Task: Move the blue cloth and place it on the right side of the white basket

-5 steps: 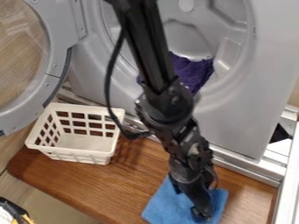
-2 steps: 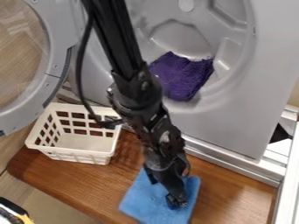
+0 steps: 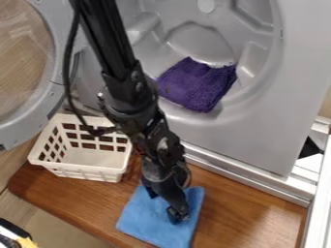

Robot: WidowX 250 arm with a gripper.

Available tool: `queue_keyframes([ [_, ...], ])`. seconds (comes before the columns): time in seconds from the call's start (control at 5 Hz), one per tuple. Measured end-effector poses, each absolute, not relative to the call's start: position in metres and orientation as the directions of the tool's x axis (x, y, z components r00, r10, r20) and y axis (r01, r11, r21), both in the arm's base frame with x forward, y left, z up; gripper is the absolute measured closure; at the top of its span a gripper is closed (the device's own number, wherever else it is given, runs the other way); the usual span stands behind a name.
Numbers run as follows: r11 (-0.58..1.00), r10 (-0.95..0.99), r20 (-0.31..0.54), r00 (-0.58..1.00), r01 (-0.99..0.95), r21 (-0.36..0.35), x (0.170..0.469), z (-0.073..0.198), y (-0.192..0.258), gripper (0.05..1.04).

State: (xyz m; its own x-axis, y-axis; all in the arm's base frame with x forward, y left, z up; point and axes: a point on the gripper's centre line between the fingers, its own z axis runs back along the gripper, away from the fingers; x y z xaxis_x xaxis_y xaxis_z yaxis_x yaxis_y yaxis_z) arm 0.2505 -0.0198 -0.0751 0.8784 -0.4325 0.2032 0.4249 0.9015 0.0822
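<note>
The black gripper (image 3: 173, 211) is low on the blue cloth (image 3: 147, 220), at its right-hand part, and covers some of it. Spread fairly flat, the cloth lies on the brown wooden board near the lower middle of the view. Up and to the left of the cloth stands the white basket (image 3: 82, 173), upright on the board, with wood showing between the two.
Behind the board is a grey drum opening (image 3: 262, 104) with a purple cloth (image 3: 197, 86) inside. Its round door (image 3: 57, 80) hangs open at the upper left, beside the basket. A metal rail (image 3: 242, 173) runs along the board's back edge.
The gripper and the blue cloth have both shifted left and slightly up in the view, the cloth sliding along the board. The basket and purple cloth have stayed put.
</note>
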Motion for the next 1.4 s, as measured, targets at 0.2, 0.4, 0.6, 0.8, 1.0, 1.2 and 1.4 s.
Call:
queue_keyframes([
  [0.2,0.907,-0.421,0.199,0.885,0.413,0.081,0.25,-0.075,-0.013,0.084],
  [0.4,0.914,-0.406,0.22,0.887,0.397,0.086,0.254,-0.07,-0.007,0.084],
  [0.6,0.913,-0.408,0.224,0.885,0.399,0.085,0.254,-0.068,-0.008,0.084],
  [0.8,0.906,-0.424,0.268,0.865,0.412,0.103,0.26,-0.054,-0.011,0.084],
  [1.0,0.901,-0.433,0.306,0.848,0.421,0.106,0.26,-0.038,-0.022,0.084],
  [1.2,0.901,-0.429,0.341,0.836,0.425,0.091,0.259,-0.021,-0.03,0.084],
  [1.4,0.893,-0.441,0.37,0.818,0.443,0.084,0.256,-0.001,-0.038,0.084],
])
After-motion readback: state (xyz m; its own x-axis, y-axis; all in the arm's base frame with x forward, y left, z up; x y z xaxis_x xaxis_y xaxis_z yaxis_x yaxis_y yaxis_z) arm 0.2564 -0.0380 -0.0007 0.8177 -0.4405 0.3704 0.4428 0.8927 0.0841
